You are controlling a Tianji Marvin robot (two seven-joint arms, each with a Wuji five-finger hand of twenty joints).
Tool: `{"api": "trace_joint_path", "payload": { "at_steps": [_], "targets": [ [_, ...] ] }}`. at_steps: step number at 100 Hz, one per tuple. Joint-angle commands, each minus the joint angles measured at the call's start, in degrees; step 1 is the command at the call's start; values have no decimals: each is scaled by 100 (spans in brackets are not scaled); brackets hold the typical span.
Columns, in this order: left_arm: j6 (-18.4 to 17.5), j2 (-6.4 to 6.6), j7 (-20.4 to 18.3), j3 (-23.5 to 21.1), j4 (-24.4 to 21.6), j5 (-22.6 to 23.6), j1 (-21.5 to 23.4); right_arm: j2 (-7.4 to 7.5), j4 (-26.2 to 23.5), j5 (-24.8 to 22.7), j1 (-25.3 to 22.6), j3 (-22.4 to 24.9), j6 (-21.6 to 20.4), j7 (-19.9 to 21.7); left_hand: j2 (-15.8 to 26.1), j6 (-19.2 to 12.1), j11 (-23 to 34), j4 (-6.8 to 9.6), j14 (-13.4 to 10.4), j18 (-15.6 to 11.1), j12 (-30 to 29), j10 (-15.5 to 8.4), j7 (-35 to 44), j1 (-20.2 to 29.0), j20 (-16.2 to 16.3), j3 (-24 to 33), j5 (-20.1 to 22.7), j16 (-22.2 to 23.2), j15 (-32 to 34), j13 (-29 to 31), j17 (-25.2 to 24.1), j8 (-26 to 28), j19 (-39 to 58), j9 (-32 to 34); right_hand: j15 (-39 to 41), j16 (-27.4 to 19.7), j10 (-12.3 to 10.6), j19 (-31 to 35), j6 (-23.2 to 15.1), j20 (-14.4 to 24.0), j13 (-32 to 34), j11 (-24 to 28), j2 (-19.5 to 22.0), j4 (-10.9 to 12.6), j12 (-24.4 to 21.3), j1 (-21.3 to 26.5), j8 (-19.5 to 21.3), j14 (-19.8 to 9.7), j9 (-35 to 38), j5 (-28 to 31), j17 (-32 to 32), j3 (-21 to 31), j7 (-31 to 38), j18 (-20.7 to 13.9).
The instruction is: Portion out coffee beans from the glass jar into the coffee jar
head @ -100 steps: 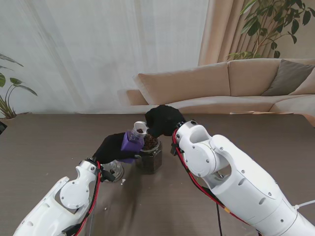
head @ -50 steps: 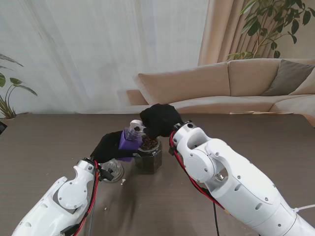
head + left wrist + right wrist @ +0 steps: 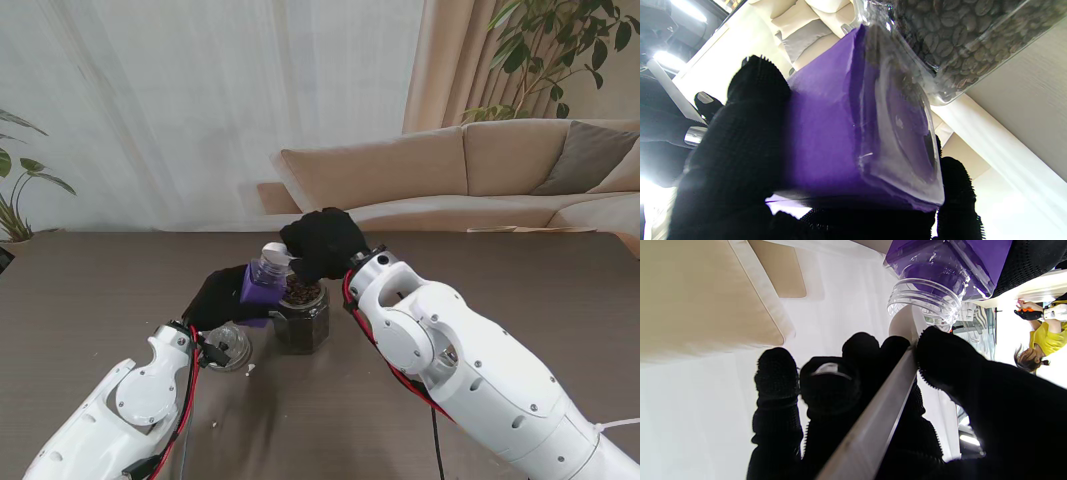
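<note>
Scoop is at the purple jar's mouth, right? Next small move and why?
Probably tip the scoop with the right hand so its load drops into the coffee jar. The left hand holds that purple-labelled jar tilted, open mouth toward the scoop, right beside the glass jar of beans. Whether the scoop holds beans isn't visible.

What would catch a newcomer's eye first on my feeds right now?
The purple-labelled coffee jar, tilted in the black-gloved left hand at the table's middle, draws the eye first. Right beside it stands the glass jar, dark with coffee beans. The right hand holds a pale scoop up at the coffee jar's open mouth.
</note>
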Motion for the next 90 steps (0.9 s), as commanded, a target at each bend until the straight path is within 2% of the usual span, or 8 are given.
{"api": "trace_joint_path", "payload": {
  "at_steps": [1, 52, 67, 90],
  "targets": [
    [-18, -32, -112, -7, -66, 11, 4, -48, 33, -7, -4, -39, 19, 37, 1356, -462, 2, 239, 197, -790, 48, -312, 1092, 1011, -39, 2445, 818, 135, 366, -57, -195, 359, -74, 51, 55, 48, 84, -78, -200, -13, 158, 68, -39, -72, 56, -41, 106, -574, 174, -55, 1971, 407, 96, -44],
    [53, -19, -75, -119, -95, 111, 162, -95, 12, 710, -225, 541, 534, 120, 1361, -449, -6, 242, 214, -790, 38, -296, 1086, 1021, -39, 2441, 817, 136, 364, -66, -195, 349, -74, 49, 62, 49, 100, -64, -165, -6, 158, 80, -41, -71, 44, -26, 88, -540, 170, -65, 1971, 393, 112, -20],
    [11, -20, -25, -174, -156, 156, 239, -21, -150, 801, -535, 964, 550, 333, 1357, -445, -6, 241, 219, -790, 35, -295, 1084, 1018, -39, 2437, 817, 137, 365, -59, -195, 350, -74, 55, 69, 51, 127, -69, -145, -5, 156, 76, -29, -67, 40, -16, 77, -519, 162, -66, 1960, 361, 114, -4],
    [-79, -42, 129, -237, -245, 224, 348, 91, -385, 931, -1203, 1713, 282, 596, 1355, -450, -3, 244, 214, -781, 27, -297, 1084, 1013, -40, 2449, 824, 137, 363, -50, -194, 351, -76, 67, 63, 46, 155, -78, -111, 2, 153, 68, -36, -52, 38, 14, 63, -461, 152, -64, 1925, 337, 100, 68]
  ]
}}
